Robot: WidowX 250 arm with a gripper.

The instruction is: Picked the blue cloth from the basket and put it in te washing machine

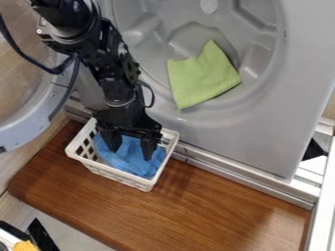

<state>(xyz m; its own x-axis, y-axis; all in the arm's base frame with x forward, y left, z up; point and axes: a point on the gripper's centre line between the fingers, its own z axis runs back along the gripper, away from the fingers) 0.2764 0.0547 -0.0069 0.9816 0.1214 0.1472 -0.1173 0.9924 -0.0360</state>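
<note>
Gripper (131,148), black, two-fingered: at 8 o'clock, released, fingers parted at the cloth | crumpled blue cloth (130,160): inside white slatted plastic basket (118,175), 8 o'clock, on brown wooden board (203,206) | light-green square cloth (200,78): 1 o'clock, in grey round-mouthed washing machine (258,139)

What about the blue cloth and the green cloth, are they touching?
Apart. In the camera view, the grey washing machine surface separates the green cloth from the blue cloth in the basket.

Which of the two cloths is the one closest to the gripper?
The blue cloth, in the white basket beneath the gripper; the green one lies inside the washing machine.
</note>
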